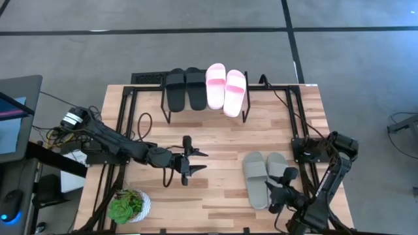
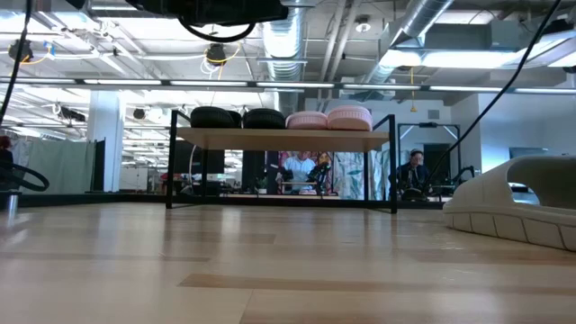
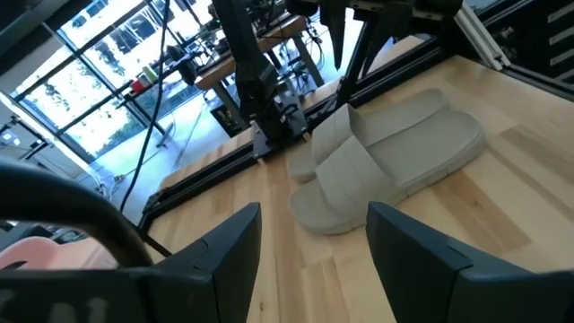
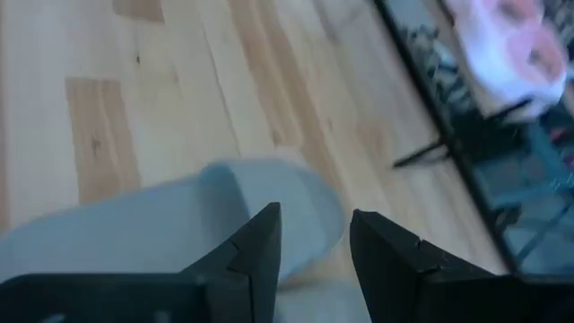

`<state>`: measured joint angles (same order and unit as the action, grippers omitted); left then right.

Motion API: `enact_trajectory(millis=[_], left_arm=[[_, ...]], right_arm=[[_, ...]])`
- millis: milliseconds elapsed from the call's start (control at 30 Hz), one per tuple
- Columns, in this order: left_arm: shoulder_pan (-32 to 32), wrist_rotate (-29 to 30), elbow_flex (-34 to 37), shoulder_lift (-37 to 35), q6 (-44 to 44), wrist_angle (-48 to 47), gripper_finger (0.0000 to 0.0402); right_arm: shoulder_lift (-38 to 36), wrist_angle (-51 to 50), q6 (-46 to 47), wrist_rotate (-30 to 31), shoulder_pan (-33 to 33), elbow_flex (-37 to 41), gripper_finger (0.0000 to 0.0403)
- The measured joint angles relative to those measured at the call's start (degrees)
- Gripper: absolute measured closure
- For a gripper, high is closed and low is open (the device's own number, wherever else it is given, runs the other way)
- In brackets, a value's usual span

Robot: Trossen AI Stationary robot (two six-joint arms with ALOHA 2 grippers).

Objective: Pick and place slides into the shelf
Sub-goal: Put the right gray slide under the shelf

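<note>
The wooden tabletop (image 1: pixel 215 140) carried the shelf (image 1: pixel 243 114) along its far edge, with the black slides (image 1: pixel 185 88) and pink slides (image 1: pixel 226 88) lying side by side on its plank. The grey-green slides (image 1: pixel 264 177) lay together on the tabletop near the right side. The right claw (image 1: pixel 282 190) hung over their near ends, fingers (image 4: pixel 256 247) partly apart above one slide, gripping nothing. The left claw (image 1: pixel 191 161) hovered mid-tabletop, fingers (image 3: pixel 224 242) partly apart and empty.

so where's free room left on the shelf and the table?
Shelf: bare at neither end; black slides and pink slides fill it. Table: open strip between shelf and grey-green slides. Crowded near the plant and left tool.
</note>
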<state>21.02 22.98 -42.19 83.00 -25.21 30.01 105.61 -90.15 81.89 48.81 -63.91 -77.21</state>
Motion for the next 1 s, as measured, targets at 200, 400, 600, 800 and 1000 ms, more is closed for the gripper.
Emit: enact_trajectory(millis=[200, 400, 600, 800, 1000], left_arm=[[0.0, -0.13, 0.0, 0.55, 0.69, 0.63, 0.021], [-0.44, -0.33, 0.0, 0.55, 0.48, 0.91, 0.021], [-1.59, -3.74, 0.0, 0.55, 2.32, 0.62, 0.021], [-1.78, -3.68, 0.0, 0.55, 2.2, 0.56, 0.021], [-2.48, -3.69, 0.0, 0.55, 2.24, 0.31, 0.021]], right_arm=[[0.26, 0.12, 10.99, -9.29, -2.43, 4.44, 0.0283], [0.29, 1.16, 15.59, -13.03, -4.15, 6.88, 0.0283], [0.26, 1.73, 15.54, -19.88, -4.89, 8.46, 0.0283], [0.26, 6.07, 13.24, -22.07, -5.08, 9.99, 0.0283], [0.26, 6.96, 13.14, -24.04, -5.0, 11.72, 0.0283]])
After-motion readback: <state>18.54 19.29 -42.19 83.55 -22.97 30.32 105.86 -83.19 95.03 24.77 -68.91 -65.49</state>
